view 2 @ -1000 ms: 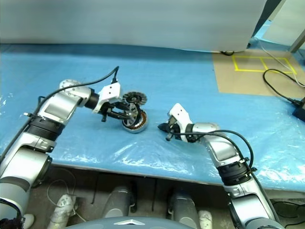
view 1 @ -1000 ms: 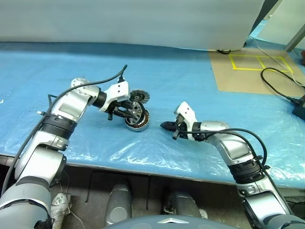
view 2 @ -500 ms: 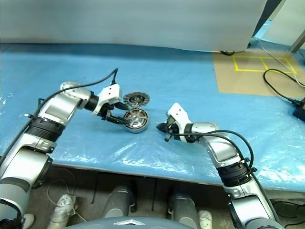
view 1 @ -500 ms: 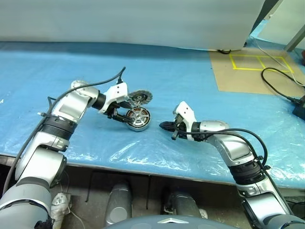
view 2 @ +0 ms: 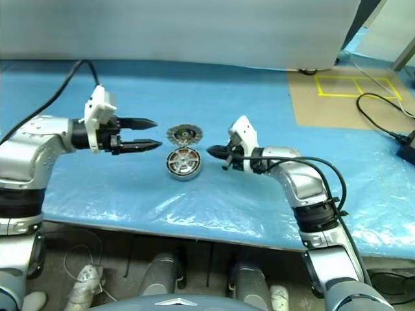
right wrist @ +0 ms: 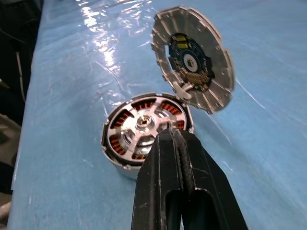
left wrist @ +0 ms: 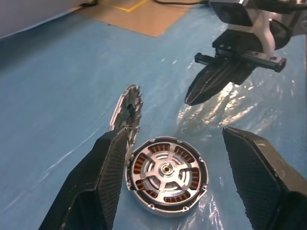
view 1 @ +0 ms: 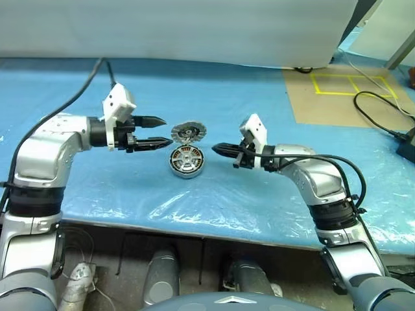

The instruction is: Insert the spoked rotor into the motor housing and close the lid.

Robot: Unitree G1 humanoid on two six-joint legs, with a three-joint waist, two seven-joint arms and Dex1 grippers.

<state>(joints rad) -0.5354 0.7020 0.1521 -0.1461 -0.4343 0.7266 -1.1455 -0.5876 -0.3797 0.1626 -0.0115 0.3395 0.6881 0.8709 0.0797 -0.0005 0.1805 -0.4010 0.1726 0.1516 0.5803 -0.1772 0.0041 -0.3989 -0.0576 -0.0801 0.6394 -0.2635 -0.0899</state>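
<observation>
a blue plastic sheet [view 1: 214,103] covers the table, with a brown board [view 1: 343,97] at upper right. near the frame's centre the motor housing [view 1: 187,161] lies flat, the spoked rotor [left wrist: 165,168] seated inside it. the lid [view 1: 188,132] sits just behind, tilted. the left gripper [view 1: 155,131], left of centre, hovers part open and empty. the right gripper [view 1: 218,149], right of the housing, is closed on nothing.

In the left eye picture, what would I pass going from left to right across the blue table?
Left claw, open → motor housing with the spoked rotor in it, lid just behind → right claw, shut → yellow-taped brown board → black cable.
</observation>
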